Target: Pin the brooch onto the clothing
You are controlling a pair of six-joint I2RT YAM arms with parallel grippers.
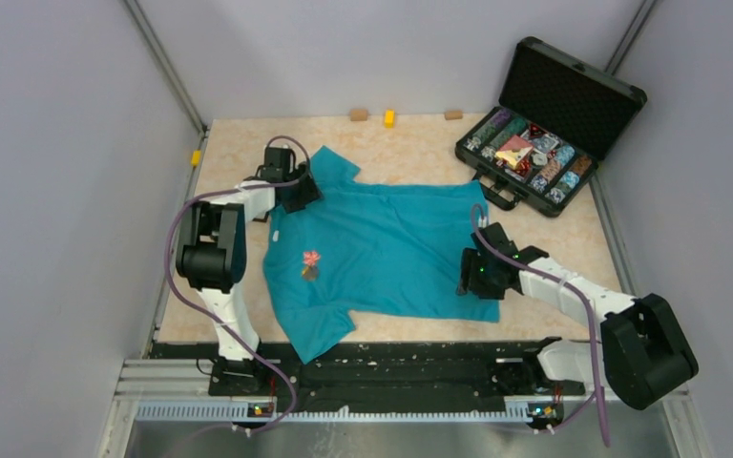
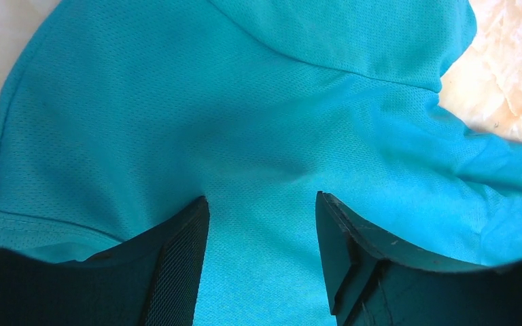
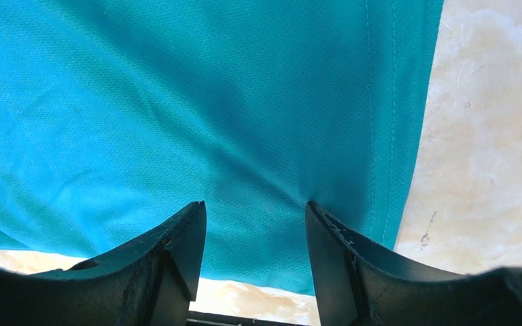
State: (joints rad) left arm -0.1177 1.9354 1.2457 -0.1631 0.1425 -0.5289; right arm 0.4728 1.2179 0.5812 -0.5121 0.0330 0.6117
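The brooch [image 1: 311, 264] sits on the clothing [image 1: 391, 234], left of centre in the top view; you cannot tell whether it is pinned. Your left gripper [image 2: 262, 210] at upper left and right gripper [image 3: 255, 214] at right both gape over flat fabric, gripping nothing.
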